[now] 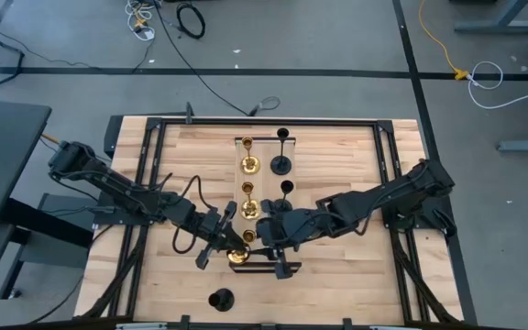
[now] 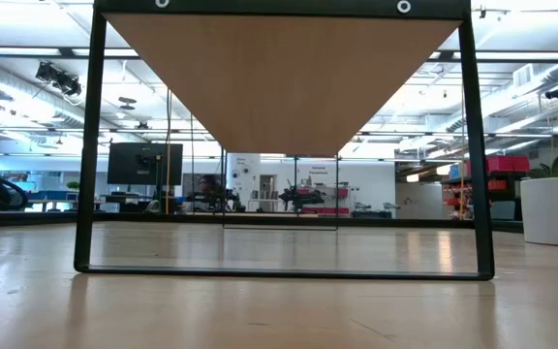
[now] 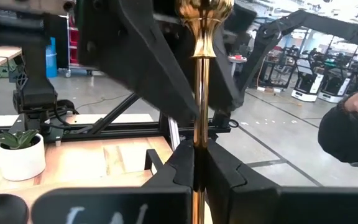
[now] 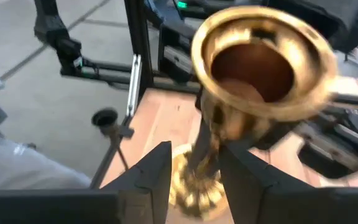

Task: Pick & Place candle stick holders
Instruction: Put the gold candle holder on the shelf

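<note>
Now the left pincer is clamped on the upright gold candle stick holder's stem near the worktop's front edge; the right pincer straddles it, fingers parted.

Six candle stick holders are seen on the surface. Two gold ones are stood upright in a column at the middle, with two black ones just beside them. A third gold holder is held upright by its thin stem nearer the front edge. A third black one is stood alone by the front edge.
</note>
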Robot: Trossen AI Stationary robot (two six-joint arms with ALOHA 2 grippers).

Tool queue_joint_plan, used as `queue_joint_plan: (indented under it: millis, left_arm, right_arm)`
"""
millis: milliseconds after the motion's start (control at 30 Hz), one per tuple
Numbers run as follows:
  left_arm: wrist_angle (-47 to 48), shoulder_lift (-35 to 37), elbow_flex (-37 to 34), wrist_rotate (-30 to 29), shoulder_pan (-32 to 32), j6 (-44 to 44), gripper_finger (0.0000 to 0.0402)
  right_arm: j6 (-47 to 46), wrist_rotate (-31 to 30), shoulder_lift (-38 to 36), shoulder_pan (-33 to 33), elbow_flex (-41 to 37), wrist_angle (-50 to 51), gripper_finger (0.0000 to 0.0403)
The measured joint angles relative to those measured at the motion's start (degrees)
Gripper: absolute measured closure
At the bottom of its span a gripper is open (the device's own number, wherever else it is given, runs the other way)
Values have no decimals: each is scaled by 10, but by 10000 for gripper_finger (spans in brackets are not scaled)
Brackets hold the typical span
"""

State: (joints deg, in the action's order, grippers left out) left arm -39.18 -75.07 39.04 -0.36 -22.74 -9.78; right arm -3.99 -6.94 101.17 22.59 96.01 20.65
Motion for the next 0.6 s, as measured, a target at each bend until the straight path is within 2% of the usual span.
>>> queue_joint_plan:
  millis: [167,333,600]
  left_arm:
    - [1,0,0,0,0,10,387]
    - [1,0,0,-17,-7,35,387]
    - [11,0,-1,-82,-30,62,387]
  right_arm:
    - [-12,-6,-35,10,0,35,269]
    - [-16,-62,-59,33,0,73,269]
    - [-62,-146,-71,76,0,146,269]
